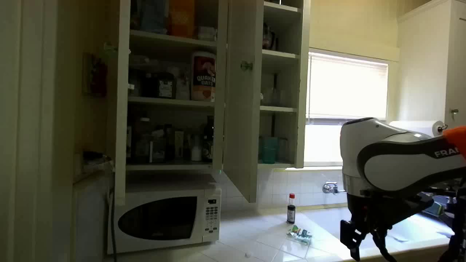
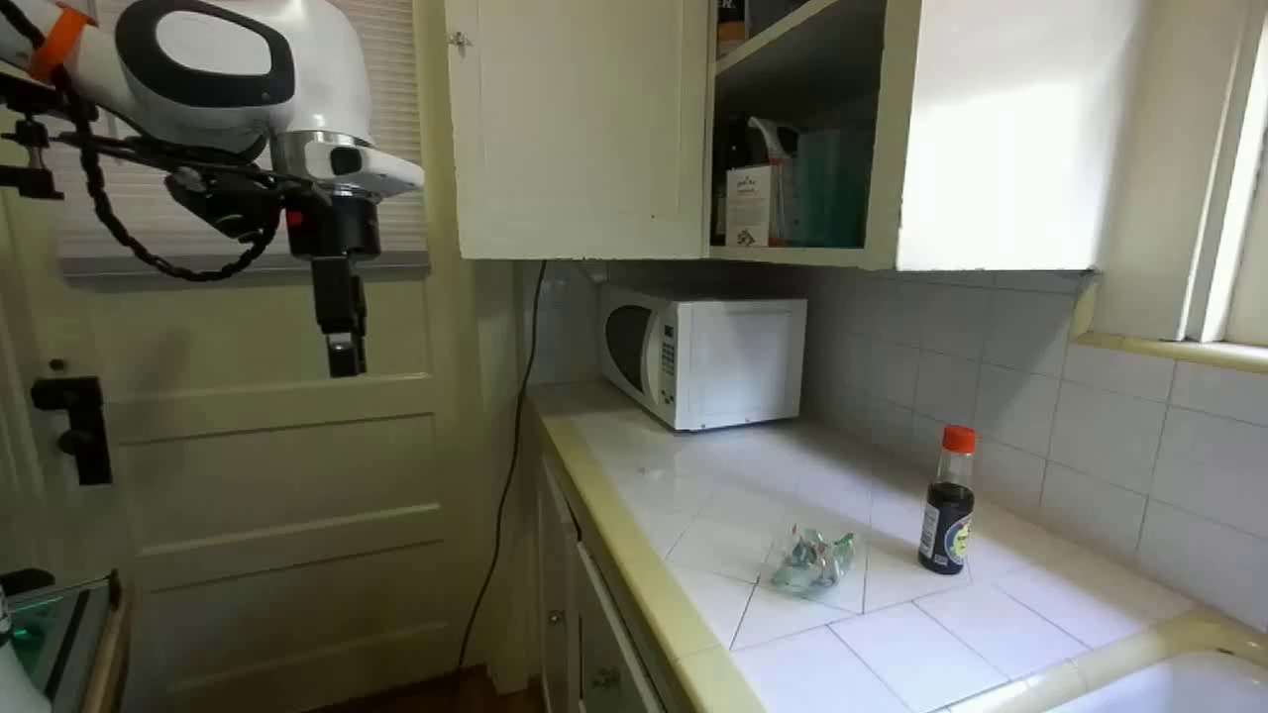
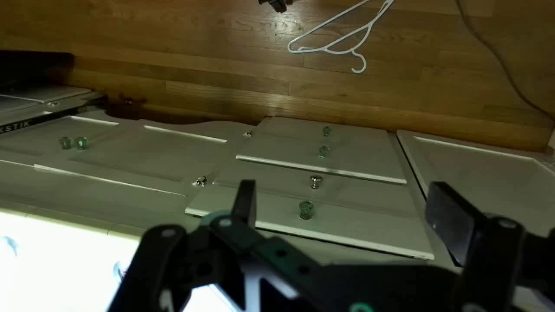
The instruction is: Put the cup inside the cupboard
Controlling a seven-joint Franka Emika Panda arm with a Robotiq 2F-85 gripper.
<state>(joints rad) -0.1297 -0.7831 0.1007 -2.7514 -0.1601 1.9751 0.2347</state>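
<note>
The cupboard is white, with its panel doors open and its shelves stocked with jars, bottles and boxes. It also shows in an exterior view. A teal cup stands on the lowest shelf of its right section. A teal surface, likely the same cup, shows on the bottom shelf there. My gripper hangs pointing down, well away from the cupboard, and is also in an exterior view. In the wrist view my gripper has its fingers wide apart with nothing between them.
An open cupboard door sticks out over the counter. A white microwave stands below. A red-capped sauce bottle and a crumpled plastic bag lie on the tiled counter near the sink. Drawers show below the gripper.
</note>
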